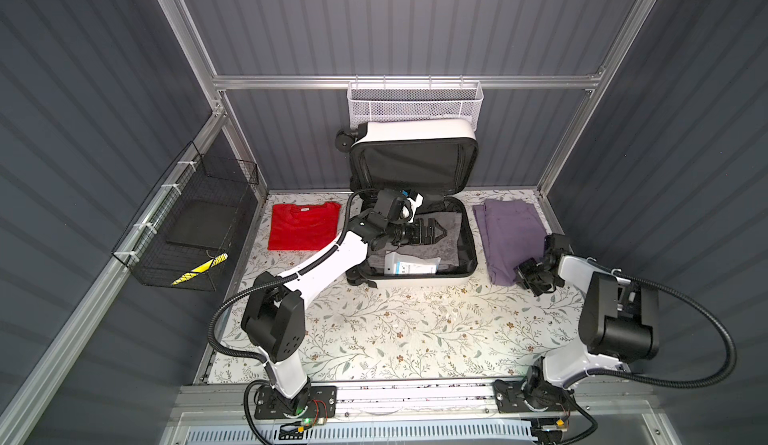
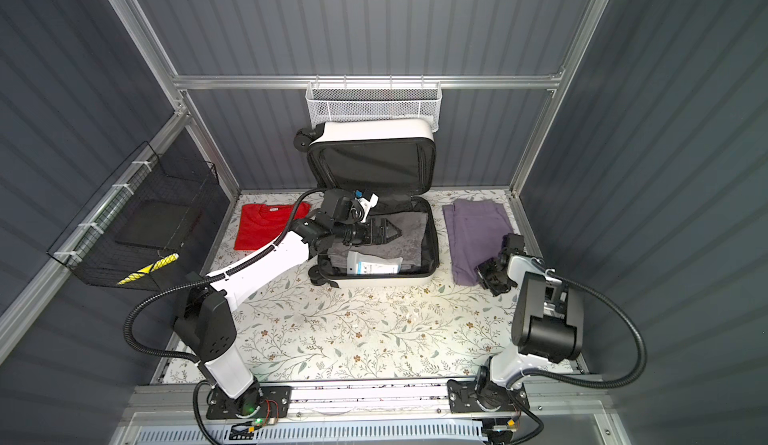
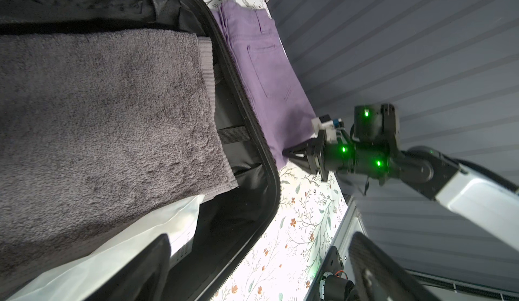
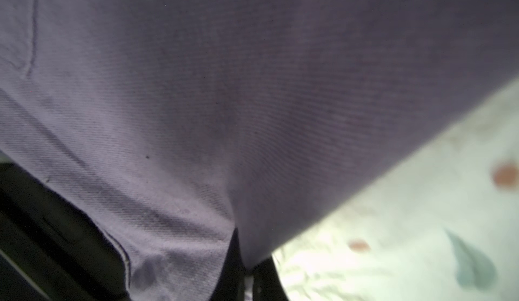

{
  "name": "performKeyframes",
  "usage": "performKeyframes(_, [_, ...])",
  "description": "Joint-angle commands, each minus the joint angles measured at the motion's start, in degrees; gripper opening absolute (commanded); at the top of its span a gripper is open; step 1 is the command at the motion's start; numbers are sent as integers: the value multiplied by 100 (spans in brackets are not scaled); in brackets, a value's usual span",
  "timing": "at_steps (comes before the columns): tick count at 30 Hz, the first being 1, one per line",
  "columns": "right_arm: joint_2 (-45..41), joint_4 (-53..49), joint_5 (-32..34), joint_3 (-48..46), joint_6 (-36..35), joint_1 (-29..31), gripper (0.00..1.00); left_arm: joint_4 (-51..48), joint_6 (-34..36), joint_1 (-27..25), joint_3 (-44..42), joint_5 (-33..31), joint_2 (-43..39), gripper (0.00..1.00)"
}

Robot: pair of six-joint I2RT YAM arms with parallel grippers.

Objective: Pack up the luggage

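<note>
Garment: purple twill garment (image 4: pixel 224 103), filling most of the frame.
Stitching: pocket seam (image 4: pixel 32 46), well apart from the jaws.
Right gripper (image 4: pixel 247 268): jaws closed, pinching a fold at the garment's edge.
Tabletop (image 4: pixel 407 243): floral print, blurred, beside the garment.
Dark shape (image 4: pixel 42 229): beyond the hem, unidentifiable.

My left arm (image 1: pixel 324 263) and right arm (image 1: pixel 575 266): white shells, black joints. Ribbed black cables (image 1: pixel 212 325) loop off both, green LEDs (image 3: pixel 343 149) on the wrist.
</note>
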Motion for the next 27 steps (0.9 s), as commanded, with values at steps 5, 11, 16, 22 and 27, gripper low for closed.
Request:
performKeyframes(5, [-1591, -270, -9, -1186, 627, 176, 0, 68, -60, -42, -76, 167, 9, 100])
performKeyframes(11, [-2817, -555, 97, -1787, 973, 782, 0, 74, -77, -59, -137, 175, -2, 100])
performKeyframes(16, [-3361, -692, -99, -1861, 1109, 1366, 48, 38, -56, -60, -147, 189, -23, 100])
performKeyframes(22, [-3492, -1234, 76, -1067, 648, 1431, 60, -55, -30, -68, -159, 212, -110, 100])
performKeyframes(27, [-2622, -1570, 132, -168, -180, 741, 70, -175, -37, -129, -209, 241, -218, 100])
